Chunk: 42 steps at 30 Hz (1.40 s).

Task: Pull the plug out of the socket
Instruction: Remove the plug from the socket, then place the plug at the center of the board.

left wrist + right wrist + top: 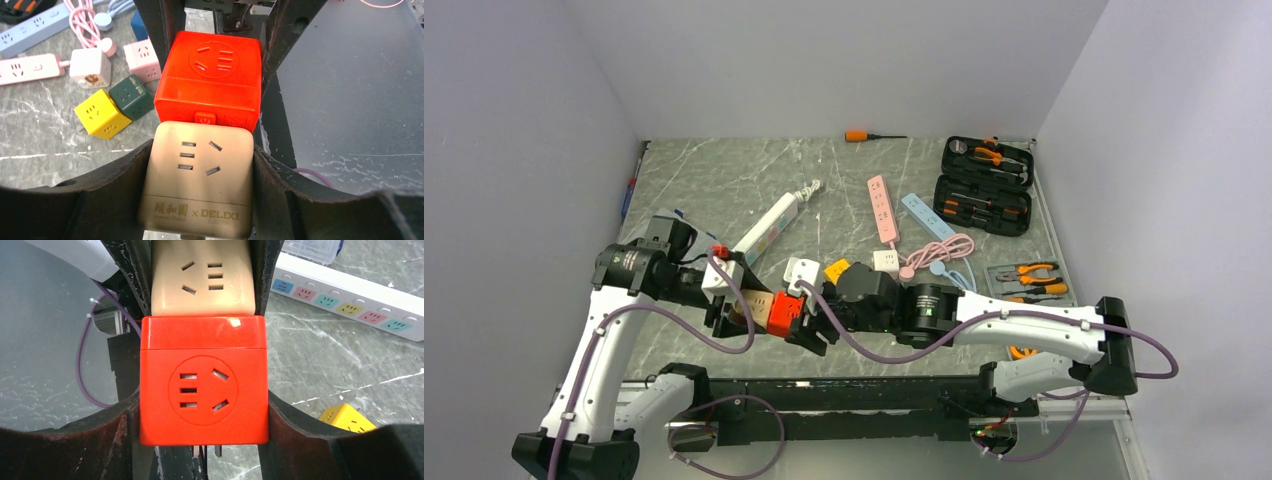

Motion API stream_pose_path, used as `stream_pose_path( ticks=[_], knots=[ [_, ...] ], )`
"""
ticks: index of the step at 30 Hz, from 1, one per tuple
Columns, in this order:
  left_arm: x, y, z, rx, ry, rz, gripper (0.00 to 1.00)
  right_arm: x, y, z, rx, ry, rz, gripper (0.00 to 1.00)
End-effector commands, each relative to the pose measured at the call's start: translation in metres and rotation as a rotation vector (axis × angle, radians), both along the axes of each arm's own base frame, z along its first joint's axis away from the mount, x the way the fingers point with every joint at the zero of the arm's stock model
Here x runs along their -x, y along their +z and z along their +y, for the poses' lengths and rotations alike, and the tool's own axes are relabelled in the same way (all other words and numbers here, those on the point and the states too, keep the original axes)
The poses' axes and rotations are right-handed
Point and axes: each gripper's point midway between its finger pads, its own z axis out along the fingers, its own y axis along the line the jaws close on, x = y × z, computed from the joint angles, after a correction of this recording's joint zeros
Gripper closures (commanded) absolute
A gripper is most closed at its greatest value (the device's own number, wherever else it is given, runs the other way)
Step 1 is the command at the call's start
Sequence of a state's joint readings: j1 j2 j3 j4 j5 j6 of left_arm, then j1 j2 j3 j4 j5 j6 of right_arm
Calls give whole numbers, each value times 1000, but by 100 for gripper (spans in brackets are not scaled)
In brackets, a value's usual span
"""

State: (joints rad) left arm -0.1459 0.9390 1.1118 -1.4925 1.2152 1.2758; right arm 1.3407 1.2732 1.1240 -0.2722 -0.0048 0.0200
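Observation:
A red socket cube and a beige socket cube are joined face to face, held well above the front part of the table. My left gripper is shut on the beige cube, a finger pressed on each side. From the opposite side my right gripper is shut on the red cube. Metal prongs stick out of the red cube's face nearest the right wrist. The joint between the cubes shows no gap, and which one is plugged into the other is hidden.
Yellow, green and pink cubes lie on the marble table behind the grippers. Farther back are a white power strip, a pink strip, a blue strip, an open tool case and a screwdriver.

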Motion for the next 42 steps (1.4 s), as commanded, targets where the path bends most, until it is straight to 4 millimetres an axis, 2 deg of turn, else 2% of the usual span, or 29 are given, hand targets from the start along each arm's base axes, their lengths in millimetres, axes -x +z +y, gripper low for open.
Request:
stream_pose_path(
  ticks=[1,9,10,14,16,19,22,29,32,36,39,42],
  knots=[
    [-21,-5,15,-115,51,-109,100,6,-3,-48,83,-60,57,100],
    [-30,-6,17,-128,78,-118,100,14,-20,-59,118,-63,105,100],
    [-31,-7,17,-132,82,-115,97,14,-21,-59,121,-64,108,100],
    [-34,-14,21,-164,95,-108,71,14,-23,-62,116,-76,114,100],
    [-36,-17,23,-185,104,-106,64,14,-24,-64,117,-82,120,100],
    [-38,-22,27,-217,116,-111,67,15,-29,-69,128,-94,134,100],
    [-42,-29,33,-257,135,-131,78,17,-34,-76,139,-105,151,100],
    [-64,-44,46,-336,223,-189,91,20,-41,-90,158,-140,181,100],
    [-70,-47,48,-345,251,-187,91,-3,-44,-102,155,-289,142,100],
    [-74,-46,45,-324,281,-151,92,-62,-46,-138,194,-650,49,100],
    [-76,-42,40,-294,301,-99,93,-115,-53,-172,224,-895,116,100],
    [-81,-39,37,-292,333,-60,96,-149,-61,-198,191,-1056,207,100]
  ],
)
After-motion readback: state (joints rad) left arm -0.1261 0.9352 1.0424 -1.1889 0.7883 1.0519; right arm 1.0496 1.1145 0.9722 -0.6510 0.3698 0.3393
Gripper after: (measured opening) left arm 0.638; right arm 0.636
